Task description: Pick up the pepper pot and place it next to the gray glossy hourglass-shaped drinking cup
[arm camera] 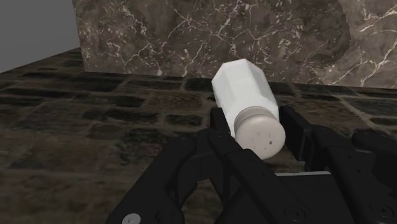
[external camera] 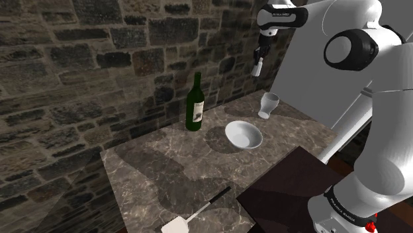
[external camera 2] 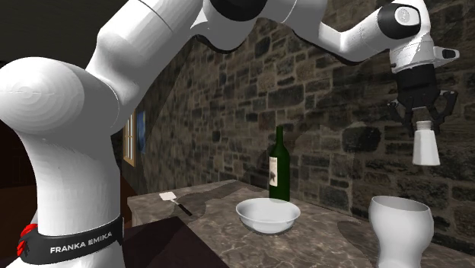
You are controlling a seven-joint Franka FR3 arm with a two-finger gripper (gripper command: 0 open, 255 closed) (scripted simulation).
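Pepper pot (external camera 2: 426, 146) is pinched by the tool (external camera 2: 423, 120), axis upright; cup (external camera 2: 400, 228) is seen at 7 o'clock below it, second exterior view.

I work in dim light. The dark stone wall (external camera: 99, 59) takes little of it, while my white arm (external camera: 390, 126) comes out bright, nearly washed out on its rounded shells. Soft shadows lie on the brown marble counter (external camera: 159, 179): a round one just beside the white bowl (external camera: 243, 134), on the shoulder view's left, and a broad band nearer the camera. The dark green wine bottle (external camera: 195, 106) carries a faint sheen. In the wrist view the white faceted pepper pot (arm camera: 245, 98) stands out pale against my black gripper (arm camera: 254, 130), whose fingers show only greyish edges.
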